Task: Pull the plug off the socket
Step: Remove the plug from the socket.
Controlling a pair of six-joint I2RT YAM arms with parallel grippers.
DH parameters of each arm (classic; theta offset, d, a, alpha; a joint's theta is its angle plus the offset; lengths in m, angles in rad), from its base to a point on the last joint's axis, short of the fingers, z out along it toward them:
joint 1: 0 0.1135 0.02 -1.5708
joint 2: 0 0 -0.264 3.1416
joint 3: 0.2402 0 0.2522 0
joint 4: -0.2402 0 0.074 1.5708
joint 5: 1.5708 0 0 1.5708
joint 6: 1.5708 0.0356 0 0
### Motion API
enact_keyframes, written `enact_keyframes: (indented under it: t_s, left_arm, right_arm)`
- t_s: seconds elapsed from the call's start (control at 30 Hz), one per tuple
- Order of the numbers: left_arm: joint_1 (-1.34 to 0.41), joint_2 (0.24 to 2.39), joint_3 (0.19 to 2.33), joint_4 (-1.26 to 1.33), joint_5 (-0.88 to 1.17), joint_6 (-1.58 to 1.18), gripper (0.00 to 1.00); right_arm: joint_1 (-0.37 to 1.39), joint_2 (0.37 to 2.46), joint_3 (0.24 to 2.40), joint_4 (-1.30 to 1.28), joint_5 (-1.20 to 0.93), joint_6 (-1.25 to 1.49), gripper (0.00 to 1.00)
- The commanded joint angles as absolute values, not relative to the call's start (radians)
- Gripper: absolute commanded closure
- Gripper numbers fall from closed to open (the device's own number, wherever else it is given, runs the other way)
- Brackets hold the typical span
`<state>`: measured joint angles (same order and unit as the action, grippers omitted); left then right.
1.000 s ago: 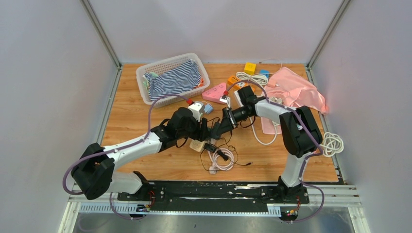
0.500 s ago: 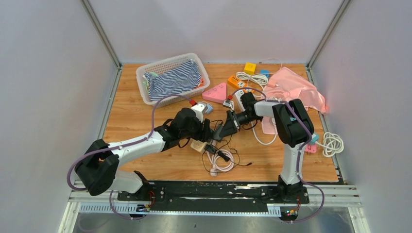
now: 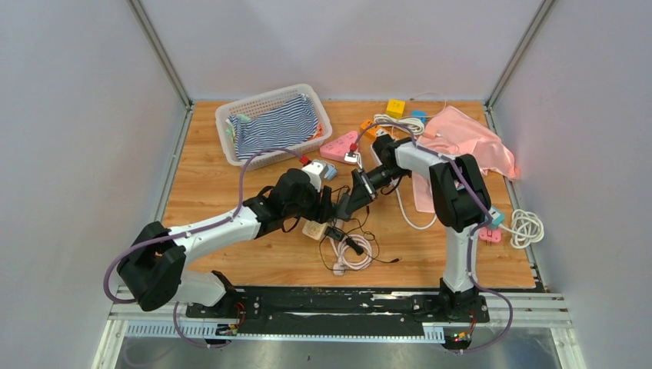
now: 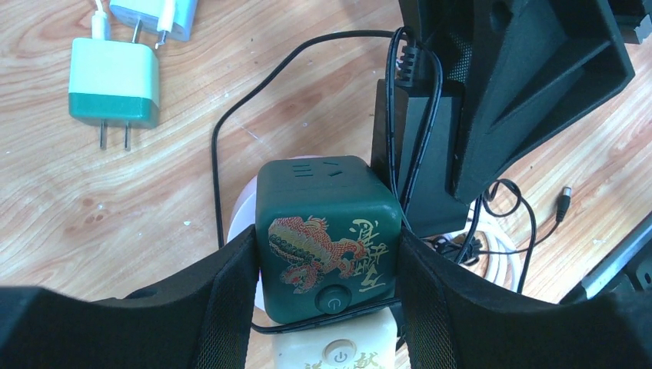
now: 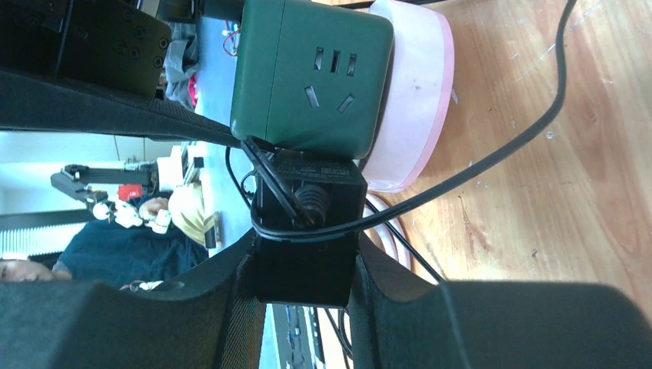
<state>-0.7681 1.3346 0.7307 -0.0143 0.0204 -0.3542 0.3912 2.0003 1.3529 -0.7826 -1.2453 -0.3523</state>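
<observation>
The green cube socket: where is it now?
The green cube socket sits mid-frame in the left wrist view, clamped in the left claw, black adapter at its right side.

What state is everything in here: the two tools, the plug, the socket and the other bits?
Left tool: shut on green socket cube.
Right tool: shut on black plug.
Black plug: flush against the cube's side, apparently plugged in.
Green-white charger: lying loose, prongs bare.
Basket: holds striped cloth.
</observation>
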Motion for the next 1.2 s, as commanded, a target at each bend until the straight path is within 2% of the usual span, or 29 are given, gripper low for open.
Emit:
enact_keyframes:
  t_s: [0.0, 0.13, 0.23, 0.33, 0.53, 0.6, 0.7, 0.9, 1.07, 1.17]
  left_arm:
    - [-0.765, 1.375, 0.713, -0.134, 0.002, -0.338, 1.00]
    - [-0.765, 1.370, 0.706, -0.126, 0.002, -0.342, 1.00]
    - [-0.764, 1.372, 0.708, -0.125, -0.017, -0.348, 1.00]
    - [-0.764, 1.376, 0.712, -0.129, -0.026, -0.350, 1.00]
    - [-0.765, 1.377, 0.713, -0.130, -0.029, -0.350, 1.00]
    - [-0.765, 1.378, 0.715, -0.130, -0.029, -0.351, 1.00]
    - [-0.766, 1.380, 0.716, -0.133, -0.031, -0.351, 1.00]
    - [-0.767, 1.382, 0.719, -0.138, -0.031, -0.346, 1.00]
    - [-0.767, 1.383, 0.721, -0.138, -0.028, -0.342, 1.00]
    - [-0.767, 1.383, 0.720, -0.139, -0.027, -0.341, 1.00]
  right_arm:
    - [0.418, 2.084, 1.451, -1.154, -1.294, -0.715, 1.00]
    - [0.390, 2.040, 1.422, -1.120, -1.335, -0.722, 1.00]
    - [0.361, 1.943, 1.264, -0.797, -1.366, -0.445, 1.00]
    - [0.360, 1.844, 1.089, -0.447, -1.314, -0.198, 1.00]
    - [0.376, 1.730, 1.014, -0.299, -1.081, -0.047, 1.00]
    - [0.376, 1.718, 1.007, -0.284, -1.072, -0.029, 1.00]
    - [0.373, 1.748, 1.021, -0.289, -1.204, -0.039, 1.00]
    - [0.302, 1.903, 1.092, -0.502, -1.377, -0.245, 1.00]
    - [0.279, 2.037, 1.174, -0.649, -1.407, -0.349, 1.00]
    - [0.297, 2.030, 1.202, -0.688, -1.372, -0.373, 1.00]
